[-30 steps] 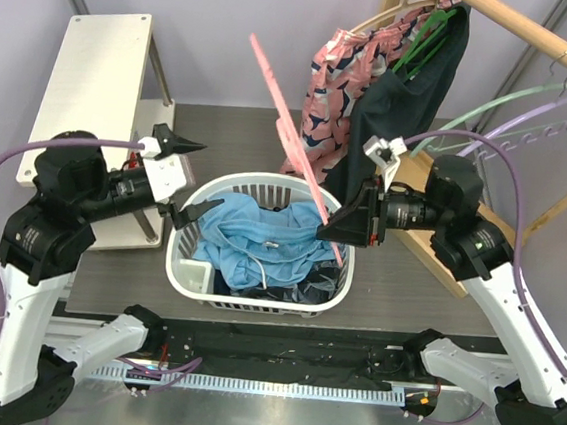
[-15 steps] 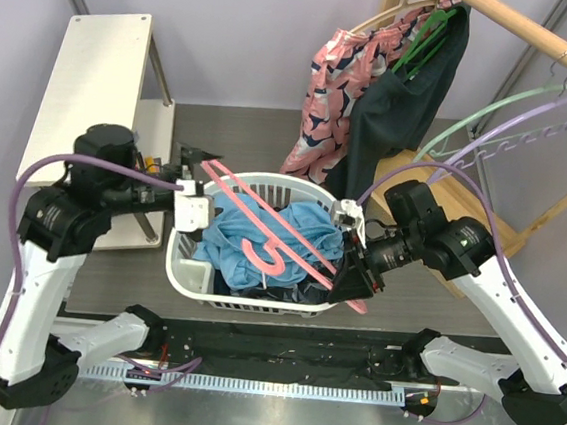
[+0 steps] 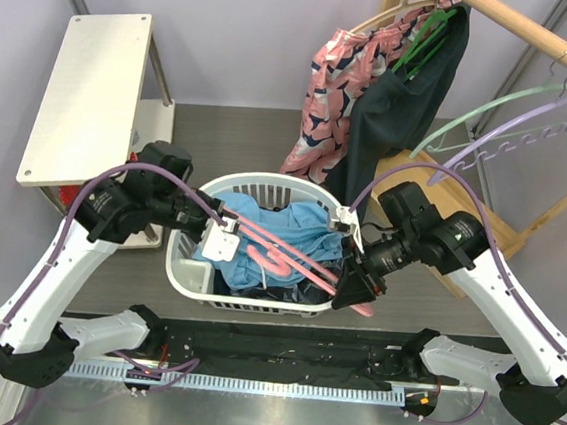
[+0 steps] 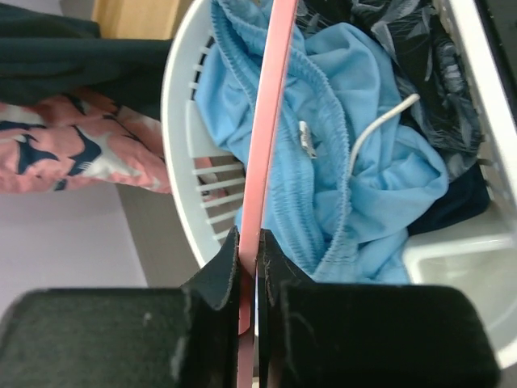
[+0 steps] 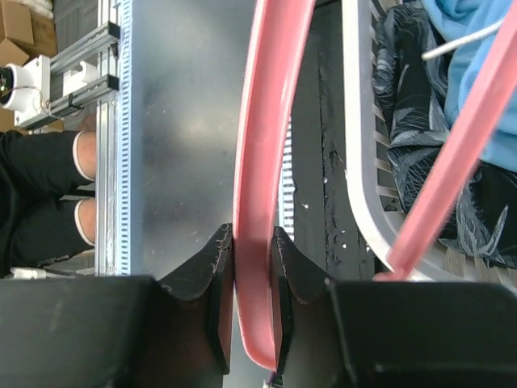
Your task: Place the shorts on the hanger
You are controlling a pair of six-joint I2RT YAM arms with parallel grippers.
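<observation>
The light blue shorts (image 3: 292,228) lie bunched in the white laundry basket (image 3: 187,264), white drawstring showing in the left wrist view (image 4: 380,129). The pink hanger (image 3: 290,253) lies flat across the basket over the shorts, held at both ends. My left gripper (image 3: 229,235) is shut on its left end; in the left wrist view (image 4: 250,242) the jaws pinch the thin pink bar (image 4: 266,105). My right gripper (image 3: 356,292) is shut on its right end at the basket's near right rim, seen in the right wrist view (image 5: 253,242) clamping the pink bar (image 5: 266,121).
Dark patterned garments (image 5: 412,105) lie under the shorts in the basket. A pink patterned garment (image 3: 326,86) and a dark navy one (image 3: 405,94) hang on the wooden rack (image 3: 542,36) behind. Pale green and lavender hangers (image 3: 504,113) hang at right. A white shelf (image 3: 85,83) stands at left.
The right arm has brought the hanger from upright above the basket down to flat across it. The left gripper has moved in over the basket and closed on the hanger's left end.
</observation>
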